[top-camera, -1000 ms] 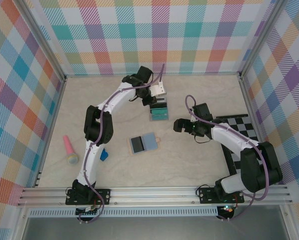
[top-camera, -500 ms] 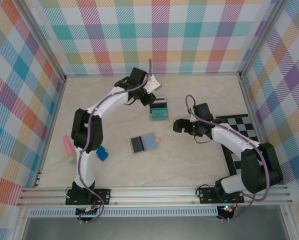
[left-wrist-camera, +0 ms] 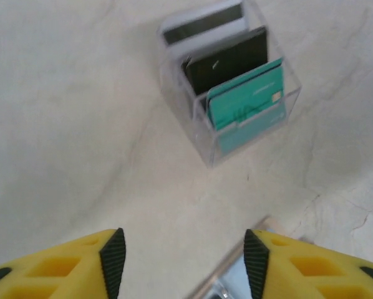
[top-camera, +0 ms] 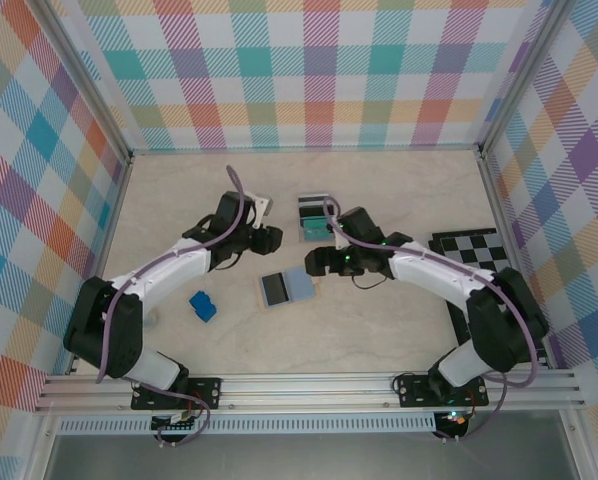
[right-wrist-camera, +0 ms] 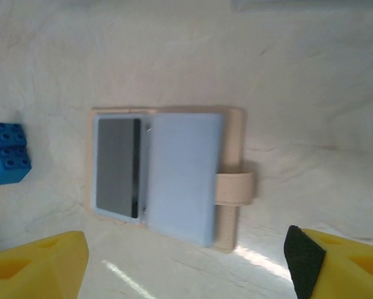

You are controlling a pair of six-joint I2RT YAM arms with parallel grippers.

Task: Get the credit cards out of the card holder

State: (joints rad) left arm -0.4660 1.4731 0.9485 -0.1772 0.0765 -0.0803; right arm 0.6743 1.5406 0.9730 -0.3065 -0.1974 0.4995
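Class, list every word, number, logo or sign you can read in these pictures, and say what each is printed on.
Nothing here can be read as text.
On the teal card in the clear box: pale print and a small chip-like mark, too blurred to read.
On the card holder and the dark card in it: no marking visible.
On the blue block: studs, no lettering seen.

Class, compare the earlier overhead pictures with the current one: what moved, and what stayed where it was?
The left pincer pulled back from the clear box toward the near left, and is open and empty. The right pincer swung left, also open, to the open card holder. Nothing was taken hold of. The clear box, the card holder and the blue block stayed put.
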